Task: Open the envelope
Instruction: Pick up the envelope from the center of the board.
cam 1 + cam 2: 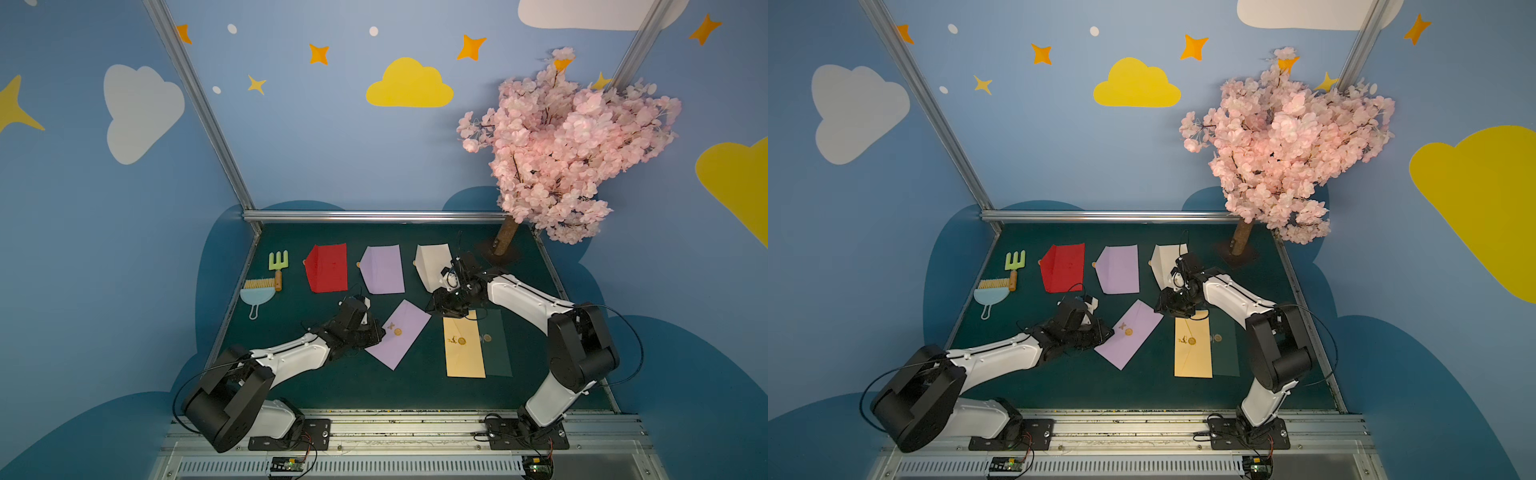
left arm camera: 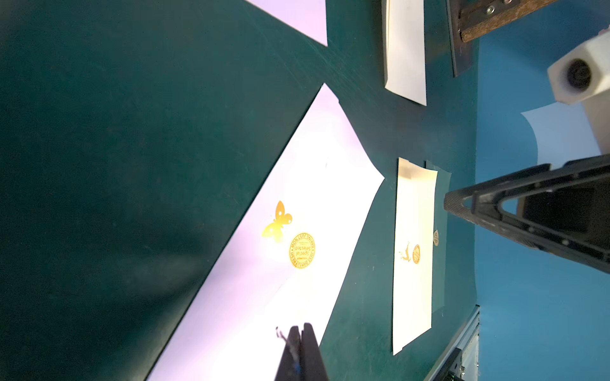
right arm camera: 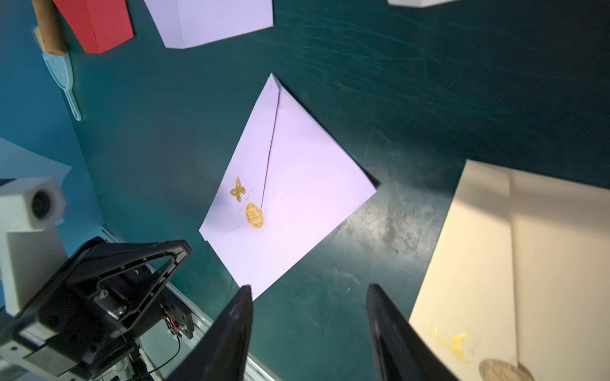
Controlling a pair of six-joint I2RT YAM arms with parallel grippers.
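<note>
The lilac envelope (image 1: 399,334) lies flat and askew on the green mat (image 1: 332,386), about mid-table, its flap held down by a gold seal (image 2: 301,250) with a gold butterfly (image 2: 278,222) just beside it. The left gripper (image 2: 301,343) sits low at that envelope's left edge, jaws pressed right together with the tips over the paper; I cannot tell whether any paper is caught between them. The right gripper (image 3: 310,310) hangs over bare mat between the lilac envelope and the yellow envelope (image 1: 464,353), jaws parted a fair way and nothing in them. A dark green envelope (image 1: 496,349) lies against the yellow one's right side. Along the far side, well apart from the grippers' work, lie a red envelope (image 1: 327,268), a second lilac envelope (image 1: 384,270) and a white envelope (image 1: 430,262), flaps folded out, the white one partly behind the right arm. A brush (image 1: 257,291) and a fork (image 1: 278,266) lie at the far left, and a pink tree (image 1: 569,141) stands in the far right corner
</note>
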